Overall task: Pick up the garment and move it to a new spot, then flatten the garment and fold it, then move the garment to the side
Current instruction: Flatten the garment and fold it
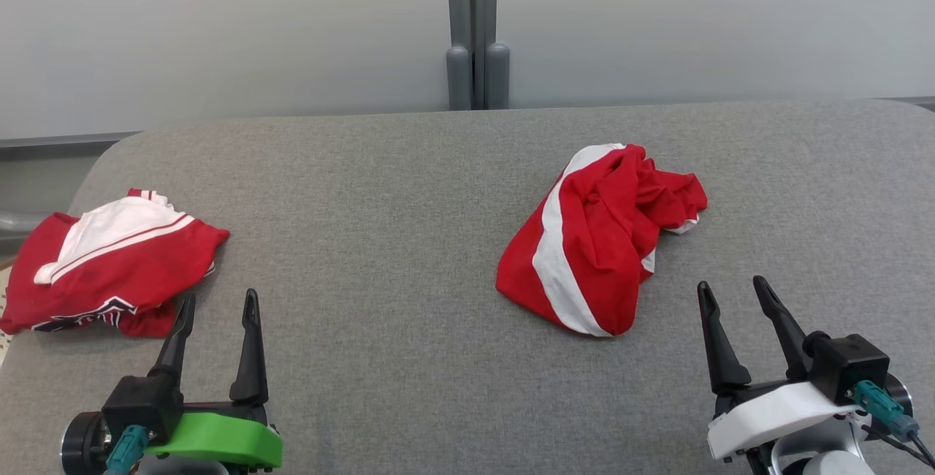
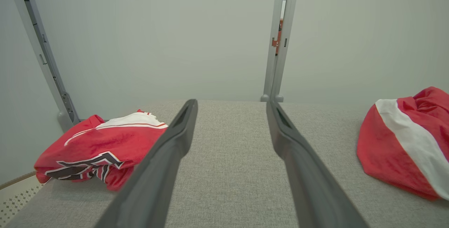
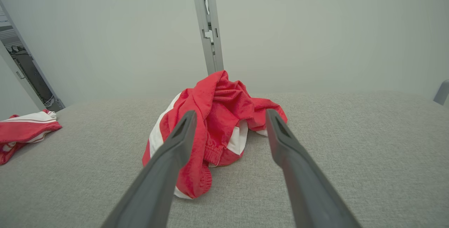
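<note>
Reference: grey post point(image 1: 475, 29) at the back edge of the padded table point(image 1: 394, 226).

- Crumpled garment point(image 1: 599, 241): red with a white stripe, bunched on the table in front of the post and a bit to its right. Nothing touches it.
- Right gripper point(image 1: 731, 285): nearer the robot than the crumpled garment and further right of the post. Jaws wide apart and empty, tips aimed roughly at the cloth but clear of it.
- Left gripper point(image 1: 219, 298): well left of the post, at the near side of the table. Jaws wide apart, empty.
- 2nd garment point(image 1: 109, 270): red and white, lying fairly flat far left of the post at the table's left edge. It is off to the left of the left gripper's outer finger; they don't touch.
</note>
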Tool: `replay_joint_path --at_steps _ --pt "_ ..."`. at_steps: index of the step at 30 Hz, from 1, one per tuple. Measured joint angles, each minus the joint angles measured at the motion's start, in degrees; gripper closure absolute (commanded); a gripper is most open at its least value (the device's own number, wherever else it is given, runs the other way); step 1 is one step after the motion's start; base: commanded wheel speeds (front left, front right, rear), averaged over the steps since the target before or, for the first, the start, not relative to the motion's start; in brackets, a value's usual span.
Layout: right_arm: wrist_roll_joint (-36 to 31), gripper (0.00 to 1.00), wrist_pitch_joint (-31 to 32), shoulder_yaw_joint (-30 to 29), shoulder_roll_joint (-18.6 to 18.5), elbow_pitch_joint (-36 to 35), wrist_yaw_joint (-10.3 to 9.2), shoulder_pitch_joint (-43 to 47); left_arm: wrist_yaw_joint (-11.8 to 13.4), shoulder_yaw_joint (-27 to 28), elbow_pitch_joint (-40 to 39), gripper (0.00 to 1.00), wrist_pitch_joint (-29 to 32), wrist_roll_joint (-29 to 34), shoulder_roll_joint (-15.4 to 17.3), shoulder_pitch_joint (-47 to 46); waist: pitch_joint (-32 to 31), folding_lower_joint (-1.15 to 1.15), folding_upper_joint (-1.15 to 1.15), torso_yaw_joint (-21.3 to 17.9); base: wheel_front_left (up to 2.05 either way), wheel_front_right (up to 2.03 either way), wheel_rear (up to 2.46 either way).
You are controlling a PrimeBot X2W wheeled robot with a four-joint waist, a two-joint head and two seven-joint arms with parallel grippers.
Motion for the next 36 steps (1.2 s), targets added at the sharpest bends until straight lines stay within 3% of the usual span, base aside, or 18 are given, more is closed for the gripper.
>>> replay_joint_path --at_steps 11,19,36 --pt "-0.4 0.00 -0.2 0.6 0.0 0.9 0.00 -0.1 -0.4 0.2 0.4 0.00 0.0 0.4 -0.1 0.0 0.0 0.00 0.00 0.3 0.00 0.00 0.00" --pt "-1.1 0.00 -0.1 4.3 -1.1 4.2 0.00 -4.0 -0.8 -0.1 0.9 0.00 0.0 0.8 -0.5 -0.7 0.8 0.00 0.00 1.2 0.00 0.00 0.00" --pt "-0.3 0.00 -1.9 9.8 -4.0 29.1 0.00 -15.7 -1.2 -2.0 1.8 0.00 0.0 1.3 -2.0 -5.9 7.3 0.00 0.00 5.4 0.00 0.00 0.00"
